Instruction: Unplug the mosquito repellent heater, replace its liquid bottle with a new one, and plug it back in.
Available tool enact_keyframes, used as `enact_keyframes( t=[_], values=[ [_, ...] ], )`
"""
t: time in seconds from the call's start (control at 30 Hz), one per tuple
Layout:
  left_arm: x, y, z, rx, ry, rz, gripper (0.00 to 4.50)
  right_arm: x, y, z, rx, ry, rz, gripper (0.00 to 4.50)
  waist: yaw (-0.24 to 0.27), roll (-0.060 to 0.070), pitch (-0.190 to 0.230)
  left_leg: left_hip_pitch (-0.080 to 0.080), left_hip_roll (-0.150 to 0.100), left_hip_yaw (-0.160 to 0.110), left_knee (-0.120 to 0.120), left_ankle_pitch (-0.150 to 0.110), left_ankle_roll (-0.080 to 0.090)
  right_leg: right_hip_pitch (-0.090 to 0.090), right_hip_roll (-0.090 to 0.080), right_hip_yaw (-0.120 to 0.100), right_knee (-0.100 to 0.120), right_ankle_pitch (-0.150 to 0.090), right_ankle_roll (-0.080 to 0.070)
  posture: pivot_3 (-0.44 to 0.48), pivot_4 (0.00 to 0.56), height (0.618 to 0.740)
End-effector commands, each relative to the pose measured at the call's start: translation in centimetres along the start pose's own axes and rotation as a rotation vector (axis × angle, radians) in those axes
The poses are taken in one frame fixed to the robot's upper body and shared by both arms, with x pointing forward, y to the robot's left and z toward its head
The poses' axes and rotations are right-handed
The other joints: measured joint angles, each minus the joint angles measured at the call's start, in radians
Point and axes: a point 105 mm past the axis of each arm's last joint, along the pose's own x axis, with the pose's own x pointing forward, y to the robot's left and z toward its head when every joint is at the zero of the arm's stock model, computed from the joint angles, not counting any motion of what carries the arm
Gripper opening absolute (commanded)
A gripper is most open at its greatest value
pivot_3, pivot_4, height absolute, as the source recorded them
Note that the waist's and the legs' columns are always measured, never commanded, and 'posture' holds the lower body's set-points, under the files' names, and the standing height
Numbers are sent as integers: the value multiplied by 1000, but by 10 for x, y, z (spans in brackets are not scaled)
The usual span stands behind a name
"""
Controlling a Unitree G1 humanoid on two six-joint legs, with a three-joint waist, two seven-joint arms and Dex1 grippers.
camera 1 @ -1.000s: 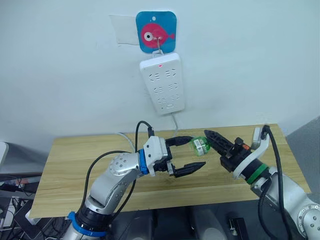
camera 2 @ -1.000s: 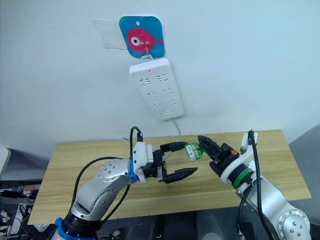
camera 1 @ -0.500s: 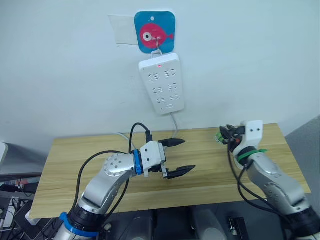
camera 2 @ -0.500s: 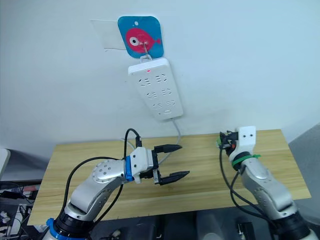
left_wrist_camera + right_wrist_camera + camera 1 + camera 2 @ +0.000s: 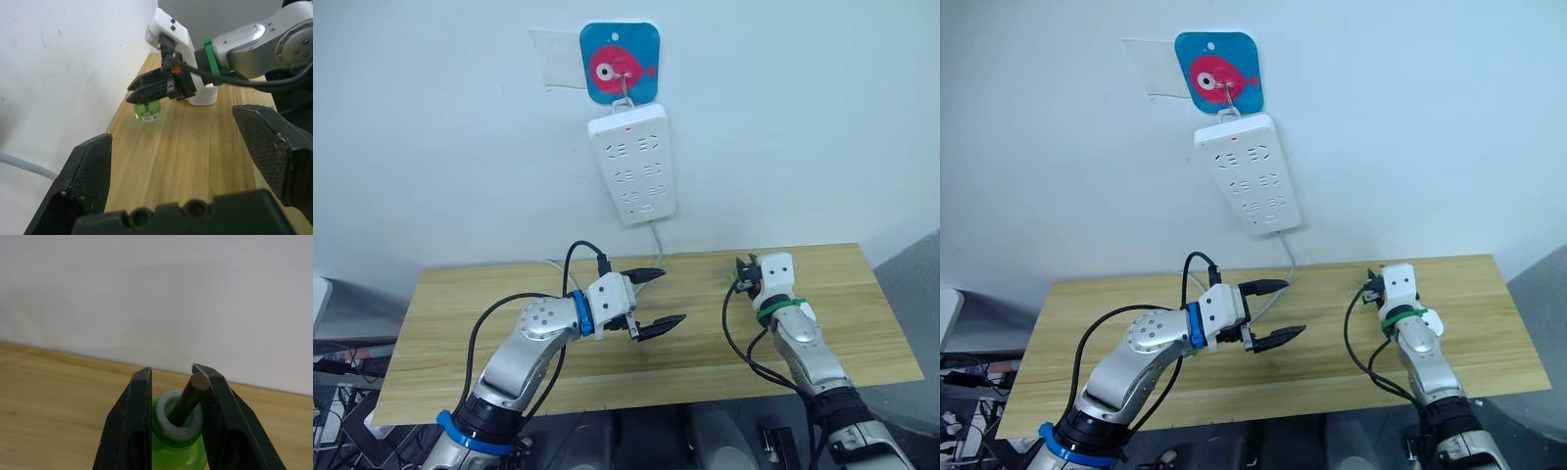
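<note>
- My left gripper [image 5: 651,302] hangs empty over the middle of the wooden table [image 5: 460,313], fingers spread wide.
- My right gripper [image 5: 146,91] is clamped on the liquid bottle [image 5: 146,112], upright near the table's back edge.
- Beyond, a white power strip [image 5: 631,164] hangs on the wall.

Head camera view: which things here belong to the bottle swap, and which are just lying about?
Job:
- liquid bottle, green, bare wick, gripped by the right pincer at the table's back edge
- left pincer, open, holding nothing
- power strip on the wall

Just there:
- fish hook plate
- table
</note>
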Motion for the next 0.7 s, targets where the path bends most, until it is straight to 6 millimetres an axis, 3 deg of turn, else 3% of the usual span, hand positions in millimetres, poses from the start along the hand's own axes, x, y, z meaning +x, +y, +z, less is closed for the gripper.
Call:
enact_keyframes(
  t=[0.03, 0.53, 0.7],
  values=[
    [0, -3, 6, 38, -21, -11, 4465, 3, -3, 3, 5, -33, -19, 881, 0, 0, 0, 0, 0, 0, 0, 0, 0, 0, 0, 0, 0, 0, 0, -93, 266, 740],
    [3, -4, 10, 37, -41, -14, 4465, 3, -10, -18, 29, 44, -66, 881, 0, 0, 0, 0, 0, 0, 0, 0, 0, 0, 0, 0, 0, 0, 0, -82, 266, 740],
    [3, -2, 12, 47, -53, 3, 4500, 2, -13, -17, 33, 43, -64, 2473, 0, 0, 0, 1, 0, 1, 0, 0, 0, 0, 0, 0, 0, 0, 0, -73, 271, 740]
  ],
)
